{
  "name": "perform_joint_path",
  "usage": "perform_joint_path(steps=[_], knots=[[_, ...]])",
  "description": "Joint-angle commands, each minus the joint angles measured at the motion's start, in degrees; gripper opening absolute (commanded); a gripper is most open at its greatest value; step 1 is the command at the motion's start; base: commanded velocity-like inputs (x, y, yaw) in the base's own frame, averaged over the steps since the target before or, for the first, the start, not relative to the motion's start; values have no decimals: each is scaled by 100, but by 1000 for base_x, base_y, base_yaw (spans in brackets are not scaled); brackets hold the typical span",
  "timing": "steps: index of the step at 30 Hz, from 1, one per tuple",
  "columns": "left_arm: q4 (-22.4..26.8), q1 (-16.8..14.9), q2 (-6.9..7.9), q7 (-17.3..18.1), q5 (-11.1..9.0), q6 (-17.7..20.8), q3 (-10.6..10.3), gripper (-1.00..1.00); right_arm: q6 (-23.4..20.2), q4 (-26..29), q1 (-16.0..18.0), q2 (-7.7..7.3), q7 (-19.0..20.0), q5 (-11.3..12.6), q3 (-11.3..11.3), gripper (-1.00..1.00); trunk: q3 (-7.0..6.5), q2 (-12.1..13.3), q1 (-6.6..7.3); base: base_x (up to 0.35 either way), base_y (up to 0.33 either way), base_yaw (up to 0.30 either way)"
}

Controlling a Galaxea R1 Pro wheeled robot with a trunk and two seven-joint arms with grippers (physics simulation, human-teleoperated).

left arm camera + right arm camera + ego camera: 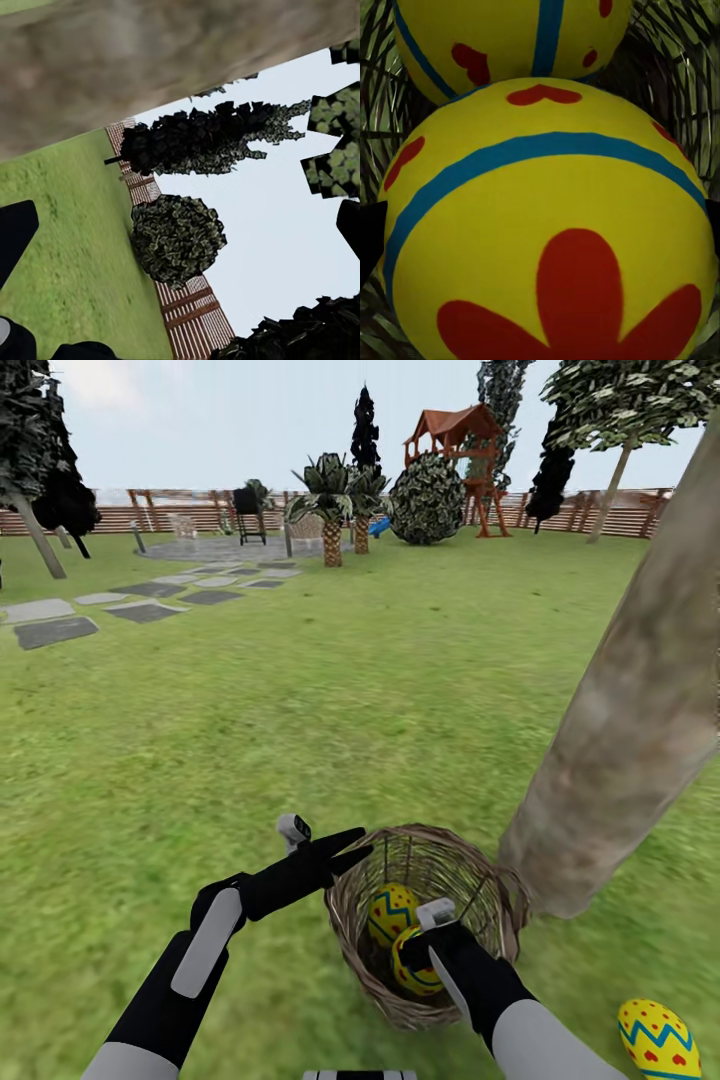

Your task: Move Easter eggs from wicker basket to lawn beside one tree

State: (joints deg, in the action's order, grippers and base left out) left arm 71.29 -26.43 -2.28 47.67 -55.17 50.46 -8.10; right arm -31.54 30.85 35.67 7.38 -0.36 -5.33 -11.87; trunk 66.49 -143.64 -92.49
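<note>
The wicker basket (352, 945) stands on the lawn (300, 710) at the foot of the tree (630, 710), whose thick pale trunk leans up to the right. Two Easter eggs lie inside it: a zigzag egg (392, 910) and a flower egg (412, 972). The third egg (658, 1040) lies on the grass at the bottom right, near the trunk. My right gripper (418, 952) reaches down into the basket, open, with the flower egg (547, 225) between its fingers (367, 240) and the other egg (510, 37) just beyond. My left gripper (362, 842) hovers open over the basket's left rim.
In the left wrist view the open left gripper (183, 232) faces the trunk (150, 60), a round bush (178, 236) and the wooden fence (191, 311). Grey stepping stones (150, 605) run at the far left. Short palms (332, 510) and a play tower (455, 450) stand far back.
</note>
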Motion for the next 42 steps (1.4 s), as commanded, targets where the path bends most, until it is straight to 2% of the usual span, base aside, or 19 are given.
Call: perform_joint_path(steps=[1, 11, 31, 37, 42], knots=[[-1, -3, -2, 6, -12, 25, 1, 100, -36, 9, 2, -10, 1, -56, -17, -100, -18, 0, 3, 0, 0, 0], [-1, -3, -18, 3, -4, 25, 1, 100, -196, 18, 2, -38, 1, -71, -16, -100, -240, 13, 29, 0, 0, 0], [-1, -3, -6, -1, -3, 25, -7, 100, -199, 33, 2, -43, 10, -91, -17, -100, -683, 40, 81, 0, 0, 0], [0, -3, 12, 6, -12, 25, -8, 100, -177, 27, 2, -42, 13, -91, -15, -100, -792, 264, 204, 0, 0, 0], [12, -3, 30, 40, -28, 28, 5, 100, -146, 18, 2, 14, 6, -91, -34, -100, -864, 425, 292, 0, 0, 0]])
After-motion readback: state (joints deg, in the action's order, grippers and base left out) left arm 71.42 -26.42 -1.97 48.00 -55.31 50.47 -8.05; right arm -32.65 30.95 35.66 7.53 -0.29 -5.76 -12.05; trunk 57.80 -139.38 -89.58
